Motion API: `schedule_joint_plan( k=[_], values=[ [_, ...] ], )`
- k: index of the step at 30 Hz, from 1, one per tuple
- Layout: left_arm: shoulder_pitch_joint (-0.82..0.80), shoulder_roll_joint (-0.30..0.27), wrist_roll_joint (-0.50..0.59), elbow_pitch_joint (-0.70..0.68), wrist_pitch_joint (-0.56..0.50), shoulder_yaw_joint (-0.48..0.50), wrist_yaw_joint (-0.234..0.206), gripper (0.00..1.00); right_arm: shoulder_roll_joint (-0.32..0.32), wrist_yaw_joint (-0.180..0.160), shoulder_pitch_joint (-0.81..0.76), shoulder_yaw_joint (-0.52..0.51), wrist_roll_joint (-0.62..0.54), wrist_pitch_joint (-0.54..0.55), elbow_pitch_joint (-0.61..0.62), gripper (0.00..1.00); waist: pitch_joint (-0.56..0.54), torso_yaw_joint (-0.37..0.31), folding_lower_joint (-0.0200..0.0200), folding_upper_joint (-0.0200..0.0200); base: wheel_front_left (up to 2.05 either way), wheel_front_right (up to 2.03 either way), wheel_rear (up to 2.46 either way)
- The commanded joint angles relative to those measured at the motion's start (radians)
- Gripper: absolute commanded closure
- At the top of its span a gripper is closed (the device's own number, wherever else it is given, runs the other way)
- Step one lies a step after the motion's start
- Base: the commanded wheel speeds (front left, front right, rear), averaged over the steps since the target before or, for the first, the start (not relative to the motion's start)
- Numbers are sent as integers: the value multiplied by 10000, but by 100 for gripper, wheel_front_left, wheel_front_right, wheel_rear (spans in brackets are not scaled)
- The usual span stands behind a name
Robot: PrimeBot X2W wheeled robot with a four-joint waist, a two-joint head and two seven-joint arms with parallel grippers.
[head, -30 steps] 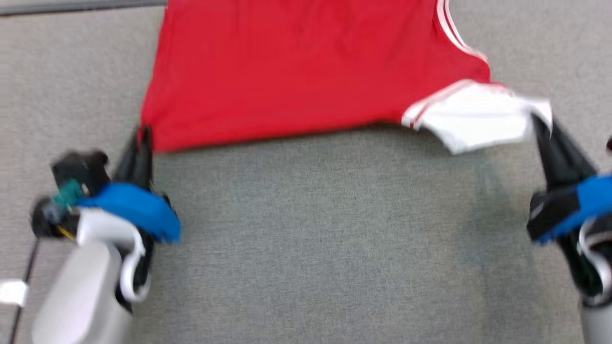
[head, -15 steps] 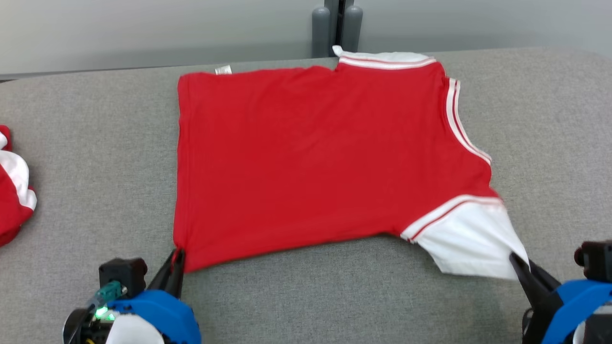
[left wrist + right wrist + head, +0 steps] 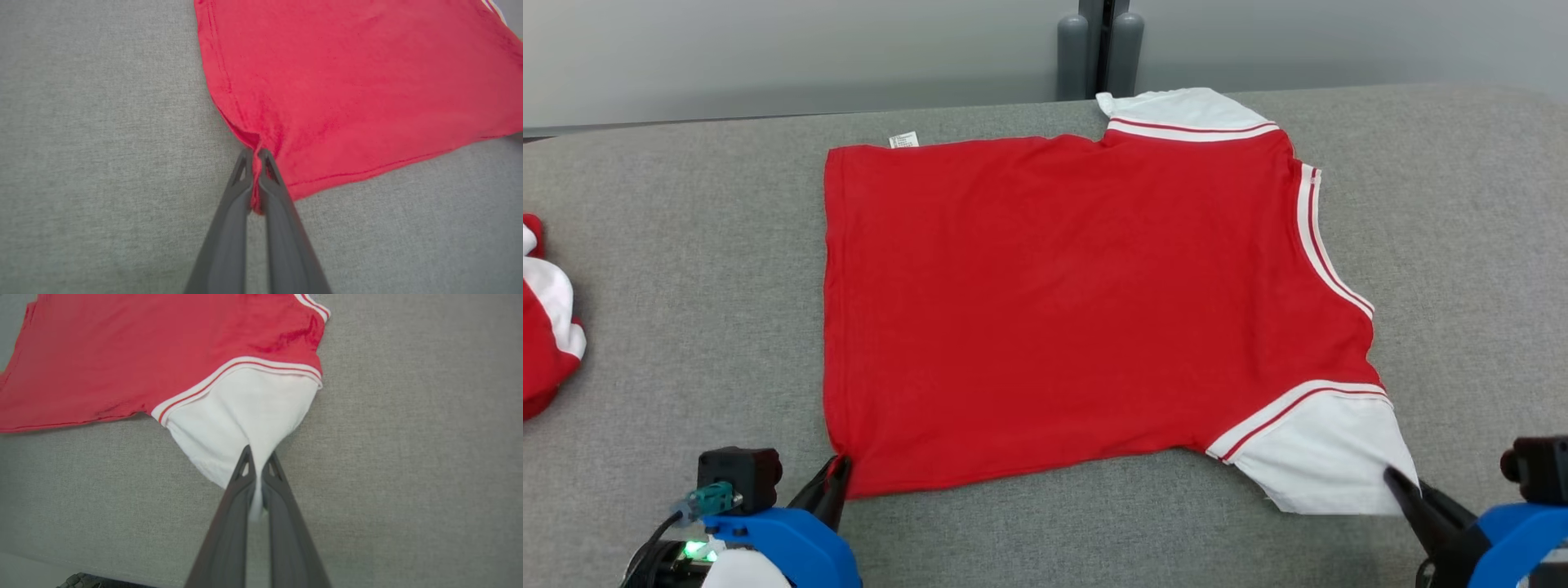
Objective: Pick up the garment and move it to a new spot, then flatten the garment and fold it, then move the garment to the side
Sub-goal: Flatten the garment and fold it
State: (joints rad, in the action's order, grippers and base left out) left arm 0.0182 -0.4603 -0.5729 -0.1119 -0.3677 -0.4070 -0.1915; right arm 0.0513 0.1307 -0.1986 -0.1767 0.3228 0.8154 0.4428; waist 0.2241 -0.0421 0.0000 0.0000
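Grey padded table [image 3: 686, 245], red garment [image 3: 1062, 302] held at two corners

Left gripper [image 3: 837, 469] is clamped on the garment's near hem corner; right gripper [image 3: 1392, 475] pinches its near white sleeve [image 3: 1327, 457]. The garment lies spread flat mid-table. A red-and-white bundle [image 3: 543, 327] lies well left of the garment.

Carrier: grey woven fabric pad [image 3: 686, 245] | spread flat on it, ahead of both grippers: red garment [image 3: 1054, 302] | hem corner pinched at left gripper [image 3: 840, 465] tips | white sleeve pinched at right gripper [image 3: 1393, 477] tips | well outboard of left gripper, ahead: bunched red-and-white cloth [image 3: 547, 327].
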Motion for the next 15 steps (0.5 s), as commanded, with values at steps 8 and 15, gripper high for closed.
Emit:
schedule_joint_plan(
  k=[8,15],
  values=[
    [-1057,353,-505,-226,-5,389,17,100,465,1,1992,231,-278,-1056,-627,100,339,-98,0,0,0,0,0],
    [-2177,1110,-918,698,869,887,155,100,918,1,3515,314,-184,-1804,-1556,100,874,105,0,0,0,0,0]
  ],
)
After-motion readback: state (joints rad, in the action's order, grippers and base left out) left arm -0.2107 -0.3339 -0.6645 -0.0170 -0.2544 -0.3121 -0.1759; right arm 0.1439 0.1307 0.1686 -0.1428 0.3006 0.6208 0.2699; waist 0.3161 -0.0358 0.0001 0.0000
